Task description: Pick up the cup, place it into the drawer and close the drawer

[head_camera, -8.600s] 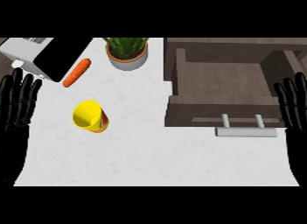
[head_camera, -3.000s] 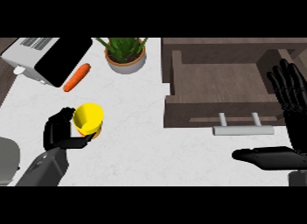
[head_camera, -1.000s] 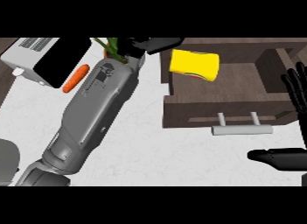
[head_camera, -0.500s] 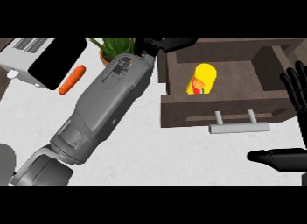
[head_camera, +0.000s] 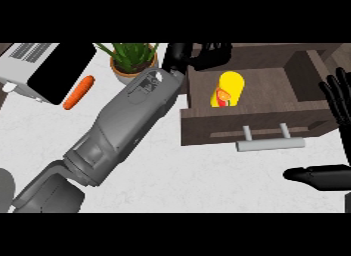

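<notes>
The yellow cup (head_camera: 230,90) lies on its side on the floor of the open drawer (head_camera: 259,122), near the drawer's left wall, mouth end toward the front panel, with a patch of red showing at its lower end. It touches no hand, so the placing step looks done and the closing of the drawer is what remains. The left hand (head_camera: 206,54) hangs over the drawer's back left corner at the end of a long grey forearm that crosses the counter (head_camera: 170,175) diagonally; its fingers are bent loosely and grasp nothing, not even the cup, which suits a hand that has let go and now needs to get clear of the drawer before it can slide in. The right hand (head_camera: 348,102) shows at the view's right edge, just beside the drawer's right wall, fingers straight and spread upward and its thumb jutting left lower down, holding nothing; it is the hand nearer the pale bar handle (head_camera: 270,144) on the drawer's front, so it seems the likelier one to push the front panel. A potted plant (head_camera: 131,59), a carrot (head_camera: 79,93) and a toaster (head_camera: 41,70) sit at the counter's far left, well apart from the drawer and out of the way
</notes>
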Available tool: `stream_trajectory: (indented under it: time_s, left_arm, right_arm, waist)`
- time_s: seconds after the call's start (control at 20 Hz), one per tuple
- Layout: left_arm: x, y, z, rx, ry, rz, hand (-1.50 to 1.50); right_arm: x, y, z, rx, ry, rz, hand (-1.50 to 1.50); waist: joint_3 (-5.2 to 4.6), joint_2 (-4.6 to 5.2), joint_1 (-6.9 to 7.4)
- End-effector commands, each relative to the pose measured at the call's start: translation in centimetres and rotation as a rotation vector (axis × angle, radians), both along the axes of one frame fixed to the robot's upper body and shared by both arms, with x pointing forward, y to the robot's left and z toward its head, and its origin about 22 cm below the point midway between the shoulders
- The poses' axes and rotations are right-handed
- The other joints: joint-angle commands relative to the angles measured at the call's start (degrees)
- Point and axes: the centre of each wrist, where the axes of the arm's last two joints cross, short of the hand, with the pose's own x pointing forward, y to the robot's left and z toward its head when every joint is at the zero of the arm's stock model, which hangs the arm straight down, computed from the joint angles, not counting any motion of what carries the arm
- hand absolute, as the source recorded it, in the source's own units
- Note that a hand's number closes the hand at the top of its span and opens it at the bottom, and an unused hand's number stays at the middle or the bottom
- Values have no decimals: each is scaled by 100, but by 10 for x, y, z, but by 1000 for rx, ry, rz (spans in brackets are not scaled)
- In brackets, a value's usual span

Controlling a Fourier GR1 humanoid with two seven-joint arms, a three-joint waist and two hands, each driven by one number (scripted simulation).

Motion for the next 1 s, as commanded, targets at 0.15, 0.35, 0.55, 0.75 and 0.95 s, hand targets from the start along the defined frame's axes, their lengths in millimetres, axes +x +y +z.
stream_trajectory:
  time_s: [0.15,0.35,0.55,0.75,0.95]
  left_arm:
    - [-4,0,-25,141,41,-10,-150]
    - [-12,-11,-25,228,33,17,-150]
    - [-7,-3,-32,222,6,55,-150]
    - [-14,-18,-14,115,-52,30,-150]
    - [-13,-18,-7,38,-96,21,-150]
  right_arm:
    - [-3,9,2,-2,-14,9,-150]
    - [7,18,4,-4,-10,26,-150]
    - [0,12,1,-7,-20,35,-150]
    - [-3,7,-5,112,-24,122,-150]
    - [-3,12,10,124,5,248,150]
  waist:
    - [-1,16,-74]
    - [2,38,-160]
    - [1,71,-209]
    - [1,20,-105]
    - [-4,10,-40]
